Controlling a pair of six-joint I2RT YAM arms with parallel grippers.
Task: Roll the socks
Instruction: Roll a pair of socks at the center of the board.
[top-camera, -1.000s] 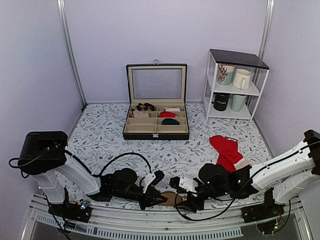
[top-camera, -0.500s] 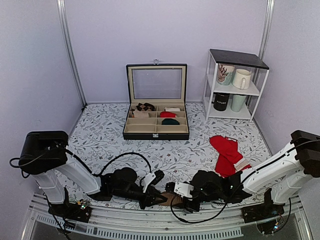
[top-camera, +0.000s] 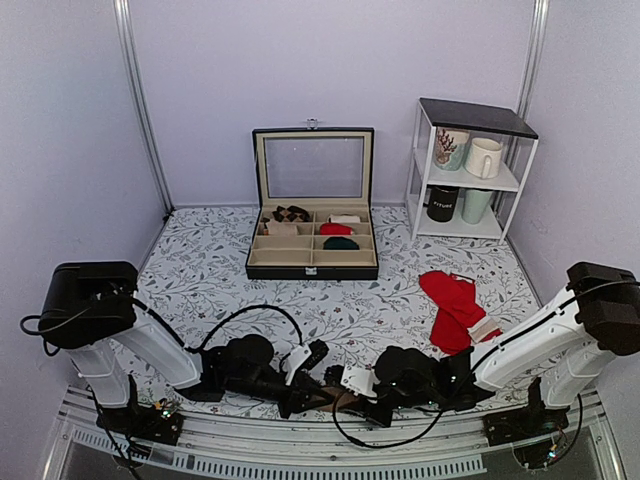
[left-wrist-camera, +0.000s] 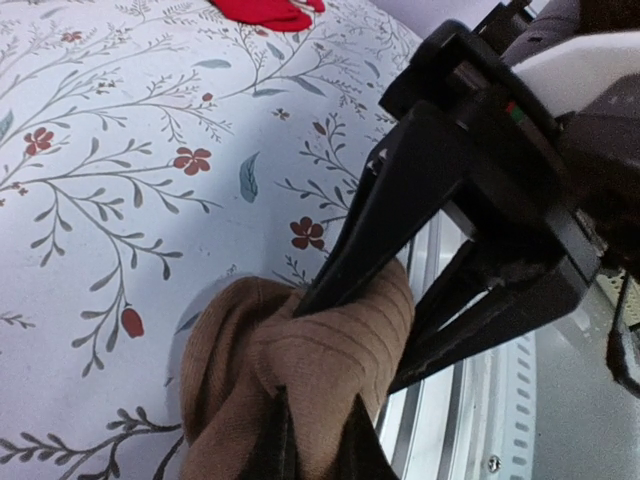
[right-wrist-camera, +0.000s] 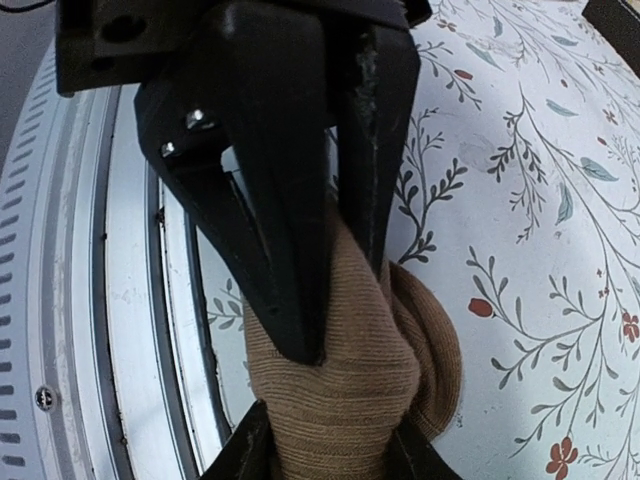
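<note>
From above, the socks (top-camera: 337, 401) are seen only as a sliver of tan at the near edge of the floral cloth (top-camera: 200, 265), wedged between the two black wrists that meet there and cover most of them. The wrist views reveal what is hidden there. By the left wrist camera, the left gripper (left-wrist-camera: 315, 450) is shown closed to a narrow pinch, with ribbed tan fabric bunched up around its fingers. By the right wrist camera, the right gripper (right-wrist-camera: 328, 455) is shown partly closed around the same bundle, one finger pressed against each side of it. The bundle is seen as a loose, folded lump, lying on the cloth just beside the metal rail (right-wrist-camera: 100, 300) at the table's edge. Each wrist view is largely filled by the other arm's fingers, so the far side of the lump cannot be made out. Only the overhead view takes in the rest: a pair of red socks (top-camera: 455, 305) with a white tag is laid to the right, well apart from the bundle. A black display box (top-camera: 312, 270) with its glass lid raised is set toward the back, small rolls being held in its compartments. A white shelf (top-camera: 475, 117) of mugs is placed in the far right corner.
</note>
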